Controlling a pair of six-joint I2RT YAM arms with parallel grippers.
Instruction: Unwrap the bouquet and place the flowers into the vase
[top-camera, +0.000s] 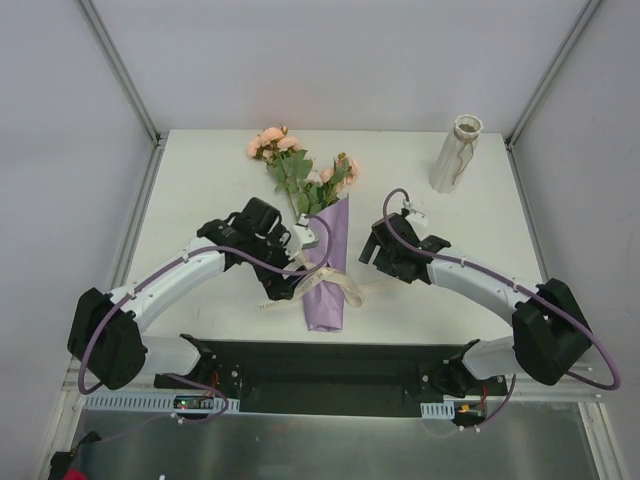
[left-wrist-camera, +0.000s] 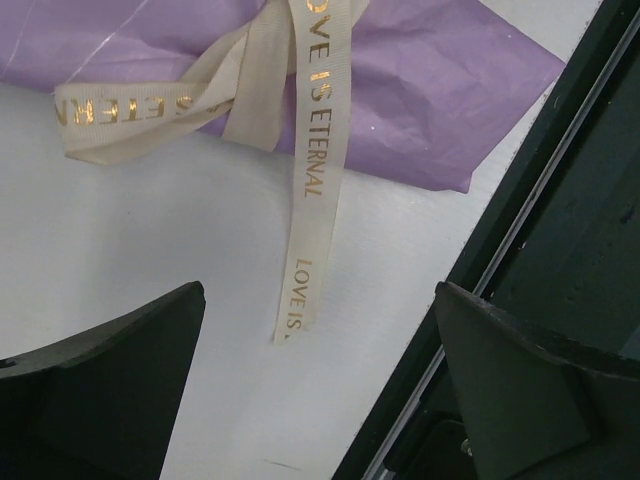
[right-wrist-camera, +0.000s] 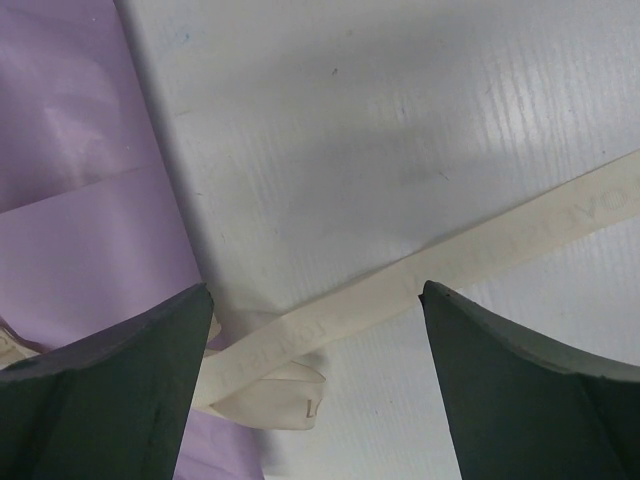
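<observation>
Observed bouquet lying flat near the front middle of the bench, between the two arms, blooms pointing toward the far edge. Found lilac paper closed around the stems and cream ribbon knotted across the wrap, gold lettering legible, one tail trailing loose onto the bench. Recorded left claw spread wide and empty, hovering low over the end of that loose tail just beside the wrap's left edge, touching nothing as far as visible. Recorded right claw likewise wide and empty, poised over the other ribbon tail on the wrap's right side, paper edge showing beside one finger; contact with ribbon not discernible. Located vase upright toward the far right corner, well apart from bouquet, no stems standing in it. Saw flowers fanning out of the wrap's open top, peach-pink heads and leaves resting on the bench, none separated from the bunch. Judged task barely begun: knot not undone, paper not opened, no stem moved. Judged remaining: pull ribbon loose, peel wrap away, gather stems, carry them across to vase, lower them in stem-first. Flagged likely snags: thin ribbon lying flat on bench, hard to pinch; loose stems liable to scatter once paper released.
</observation>
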